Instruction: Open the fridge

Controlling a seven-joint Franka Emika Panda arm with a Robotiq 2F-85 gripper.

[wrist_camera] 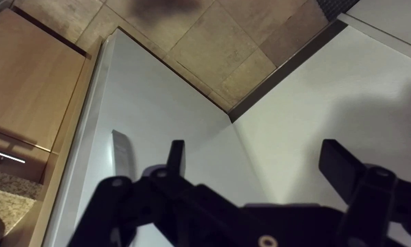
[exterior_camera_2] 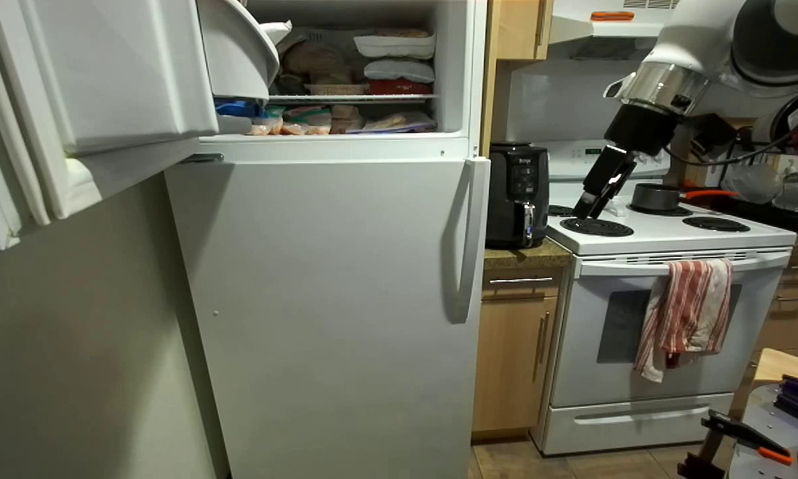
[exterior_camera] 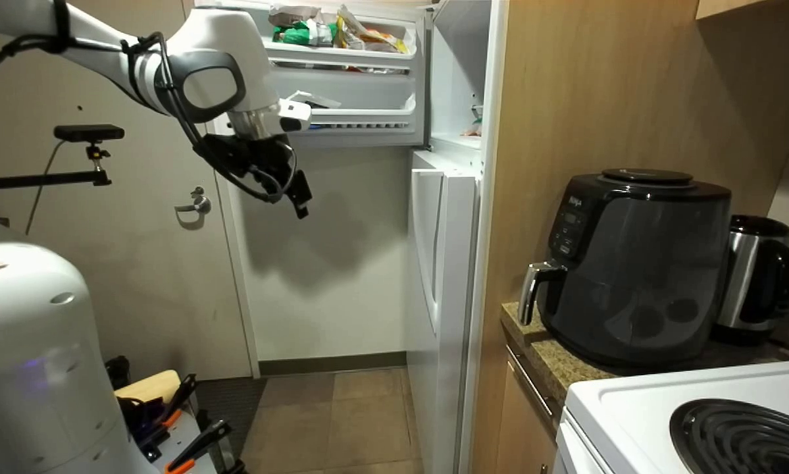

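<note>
Fridge point(exterior_camera_2: 332, 148) at ctr-left of frame in an exterior view: upper door point(exterior_camera_2: 112, 73) swung open at upper left, bagged food point(exterior_camera_2: 309, 120) in top compt point(exterior_camera_2: 453, 66), lower door point(exterior_camera_2: 332, 266) closed. Gripper point(wrist_camera: 255, 159) spread, fingers point(wrist_camera: 175, 156) well apart along btm of wrist view; in an exterior view it hangs at upper right, in front of stove point(exterior_camera_2: 618, 319), apart from lower door's handle point(exterior_camera_2: 473, 243); air fryer point(exterior_camera_2: 518, 196) sits on counter point(exterior_camera_2: 525, 256) btwn fridge & stove, right of ctr, towel point(exterior_camera_2: 695, 306) on stove front

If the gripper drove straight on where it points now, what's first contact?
Likely the fridge's lower door or the wall, low near the floor: in the wrist view the open gripper frames the door-wall seam. Depth leaves it unclear which comes first.
</note>
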